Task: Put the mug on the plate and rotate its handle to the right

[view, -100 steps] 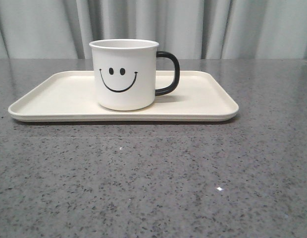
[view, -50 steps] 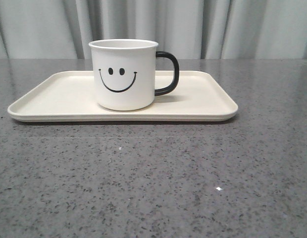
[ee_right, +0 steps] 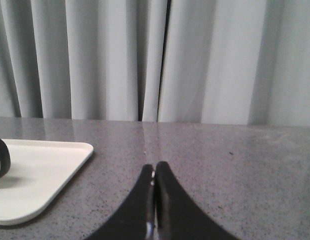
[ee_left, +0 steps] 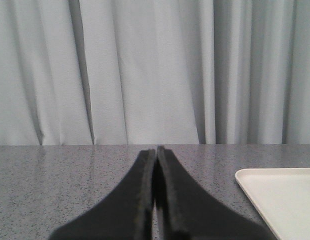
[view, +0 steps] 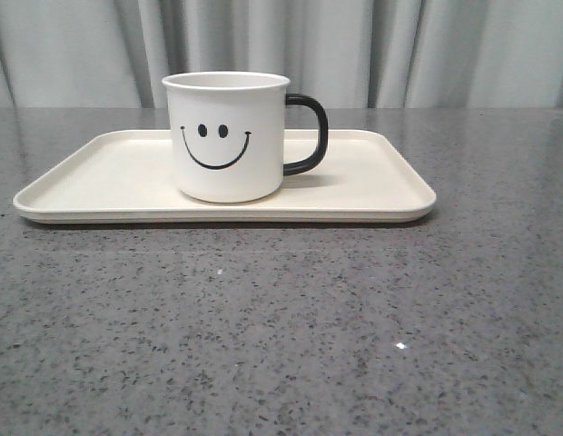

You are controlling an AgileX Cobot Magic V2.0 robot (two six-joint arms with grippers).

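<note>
The white mug (view: 227, 136) with a black smiley face stands upright on the cream plate (view: 100, 182), near its middle. Its black handle (view: 309, 134) points right; a piece of the handle (ee_right: 2, 157) shows in the right wrist view. My left gripper (ee_left: 156, 150) is shut and empty, low over the table, left of the plate's corner (ee_left: 282, 197). My right gripper (ee_right: 154, 166) is shut and empty, right of the plate's corner (ee_right: 50, 165). Neither gripper shows in the front view.
The grey speckled table (view: 281, 327) runs around the plate on all sides. A pale pleated curtain (view: 354, 45) hangs behind the table's far edge.
The mug and plate sit where they did one second ago; nothing has visibly changed.
</note>
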